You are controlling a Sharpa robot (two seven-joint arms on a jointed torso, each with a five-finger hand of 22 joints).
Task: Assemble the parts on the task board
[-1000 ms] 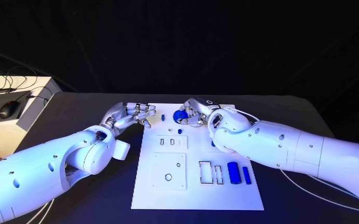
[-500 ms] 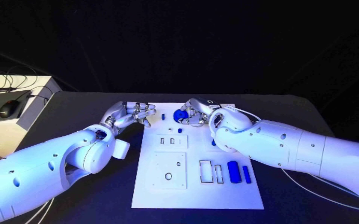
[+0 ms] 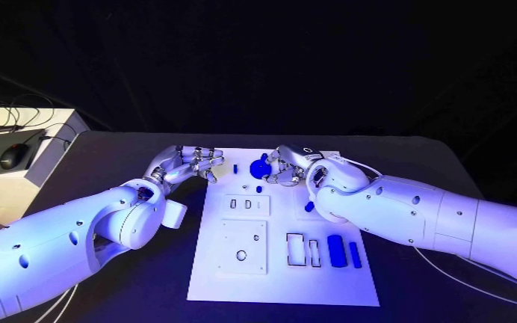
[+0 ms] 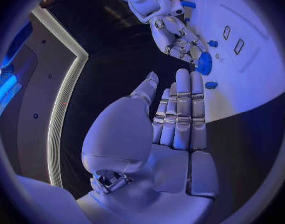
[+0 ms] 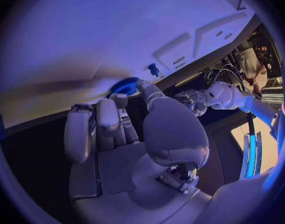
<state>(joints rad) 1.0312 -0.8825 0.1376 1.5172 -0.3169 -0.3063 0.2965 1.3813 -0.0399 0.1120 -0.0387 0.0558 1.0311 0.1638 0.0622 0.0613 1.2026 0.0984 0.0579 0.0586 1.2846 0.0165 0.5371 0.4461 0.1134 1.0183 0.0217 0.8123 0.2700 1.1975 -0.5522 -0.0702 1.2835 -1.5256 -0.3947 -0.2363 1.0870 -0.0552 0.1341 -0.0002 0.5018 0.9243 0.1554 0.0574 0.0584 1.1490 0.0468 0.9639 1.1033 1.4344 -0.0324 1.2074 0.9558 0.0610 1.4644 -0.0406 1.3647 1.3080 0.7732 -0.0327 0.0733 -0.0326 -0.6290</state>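
Observation:
The white task board [image 3: 216, 282] lies in the middle of the black table. At its far end my right hand [image 3: 285, 166] has let go of a round blue part [image 3: 258, 166], which rests on the board by its fingertips; the same part shows in the wrist views [image 5: 125, 86] [image 4: 205, 63]. My left hand [image 3: 192, 163] holds nothing. Its fingers [image 4: 180, 107] are stretched out straight, at the board's far left edge. A thin blue peg [image 3: 235, 167] stands between the two hands. One small blue piece and a tiny grey one sit nearer me. Two blue bars [image 3: 336, 250] [image 3: 355, 253] lie at the near right.
Two raised white plates with holes [image 3: 246, 205] [image 3: 243, 247] and two rectangular slots [image 3: 295, 248] [image 3: 314, 252] mark the board. Another blue piece [image 3: 309, 206] peeks out beside my right forearm. A pale side stand with a mouse [image 3: 11, 157] and cables is at the far left.
My right hand and forearm have shifted slightly to the right, leaving the round blue part on the board. The left hand has stayed in place.

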